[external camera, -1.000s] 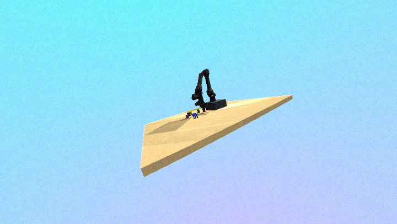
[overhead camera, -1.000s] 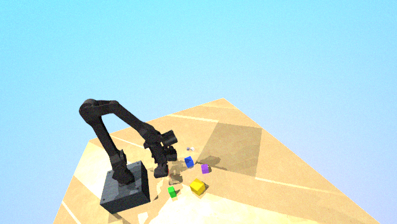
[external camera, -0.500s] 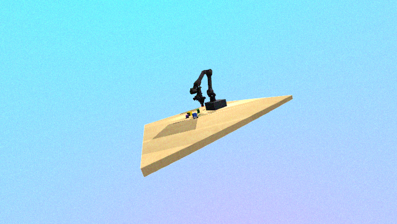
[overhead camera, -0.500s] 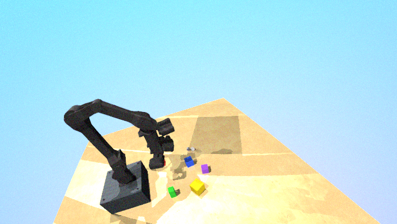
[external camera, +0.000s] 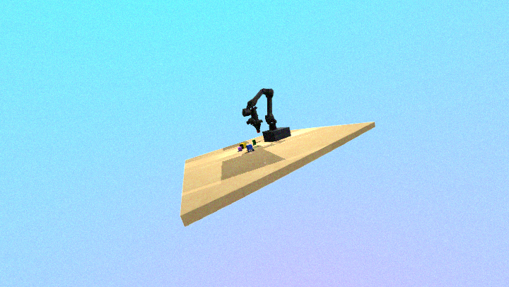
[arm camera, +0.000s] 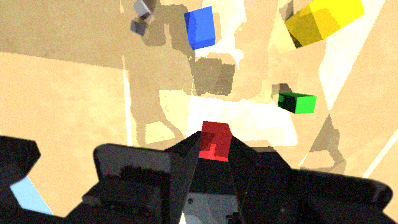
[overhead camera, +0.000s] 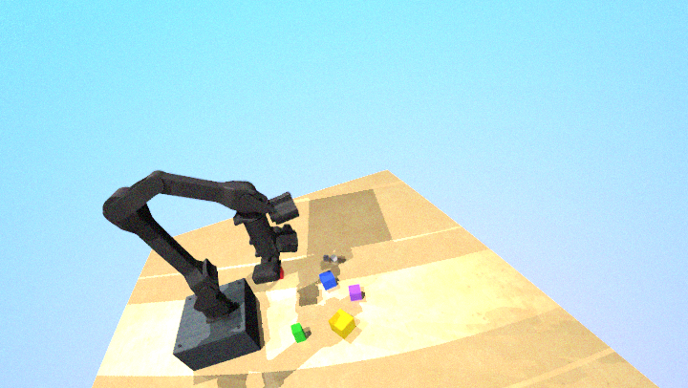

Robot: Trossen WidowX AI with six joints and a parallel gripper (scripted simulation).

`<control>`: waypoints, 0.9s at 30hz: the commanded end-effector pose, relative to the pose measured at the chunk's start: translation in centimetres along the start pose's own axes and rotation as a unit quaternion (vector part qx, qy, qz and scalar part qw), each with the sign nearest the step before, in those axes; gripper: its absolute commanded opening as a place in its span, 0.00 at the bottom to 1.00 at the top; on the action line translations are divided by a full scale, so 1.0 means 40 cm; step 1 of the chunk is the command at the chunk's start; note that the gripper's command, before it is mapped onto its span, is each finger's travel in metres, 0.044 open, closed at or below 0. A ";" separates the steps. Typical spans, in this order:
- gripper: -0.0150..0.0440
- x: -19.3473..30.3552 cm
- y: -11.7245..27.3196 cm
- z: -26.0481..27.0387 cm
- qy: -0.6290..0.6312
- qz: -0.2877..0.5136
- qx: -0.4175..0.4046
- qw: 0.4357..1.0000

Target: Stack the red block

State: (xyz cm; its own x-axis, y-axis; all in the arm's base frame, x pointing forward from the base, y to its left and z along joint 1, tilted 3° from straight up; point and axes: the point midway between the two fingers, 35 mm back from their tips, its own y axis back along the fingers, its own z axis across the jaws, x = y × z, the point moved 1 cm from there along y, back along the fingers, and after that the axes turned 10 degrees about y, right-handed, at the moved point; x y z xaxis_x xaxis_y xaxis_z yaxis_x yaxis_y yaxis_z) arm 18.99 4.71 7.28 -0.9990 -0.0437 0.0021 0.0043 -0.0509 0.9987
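One arm stands on a dark base (overhead camera: 219, 330) at the near-left part of the tan bench (overhead camera: 433, 308), its links arching up and over so that the pincer (overhead camera: 269, 274) hangs pointing down just in front of the base. The pincer is clenched on the red block (arm camera: 215, 141), which the wrist view shows pinched between the two dark fingers and sticking out past their tips; in the top view only a sliver of red (overhead camera: 281, 273) shows at the pincer's right edge. In the exterior view the block cannot be made out at the pincer (external camera: 257, 129), which is lifted off the bench surface. The green tower (overhead camera: 298, 333) stands upright on the bench to the right of the base and nearer the camera than the pincer, well apart from the held block; in the wrist view it lies to the right of and beyond the block (arm camera: 297, 103). Just beside the tower, to its right in the top view, sits a larger yellow block (overhead camera: 341, 322). Farther back are a blue block (overhead camera: 328, 280) and, right of it, a purple block (overhead camera: 355, 291), apart from each other. A small grey object (overhead camera: 331, 258) lies beyond the blue block; it is too small to make out its shape. Darker shadow patches fall across the bench around the blocks.
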 end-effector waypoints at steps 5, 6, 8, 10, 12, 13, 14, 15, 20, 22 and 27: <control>0.25 -0.018 0.007 -0.043 0.003 -0.002 -0.002 1.000; 0.25 -0.020 0.007 -0.052 0.003 -0.002 -0.001 1.000; 0.25 -0.025 0.007 -0.069 0.003 -0.002 -0.001 1.000; 0.25 -0.029 0.007 -0.087 0.003 -0.002 0.000 1.000; 0.25 -0.032 0.008 -0.105 0.003 -0.002 0.000 1.000; 0.25 -0.033 0.008 -0.114 0.003 -0.002 0.000 1.000; 0.25 -0.034 0.008 -0.123 0.003 -0.002 0.001 1.000; 0.25 -0.035 0.008 -0.132 0.003 -0.002 0.001 1.000; 0.25 -0.038 0.008 -0.179 0.003 -0.002 0.002 1.000; 0.25 -0.038 0.008 -0.197 0.003 -0.002 0.002 1.000; 0.25 -0.035 0.008 -0.245 0.003 -0.002 0.003 1.000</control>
State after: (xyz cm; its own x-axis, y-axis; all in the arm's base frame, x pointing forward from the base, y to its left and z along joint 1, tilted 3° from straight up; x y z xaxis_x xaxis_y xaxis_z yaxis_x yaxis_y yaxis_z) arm 20.62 -3.76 7.01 -0.9990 -0.0439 0.0041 0.0064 -0.0513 0.9987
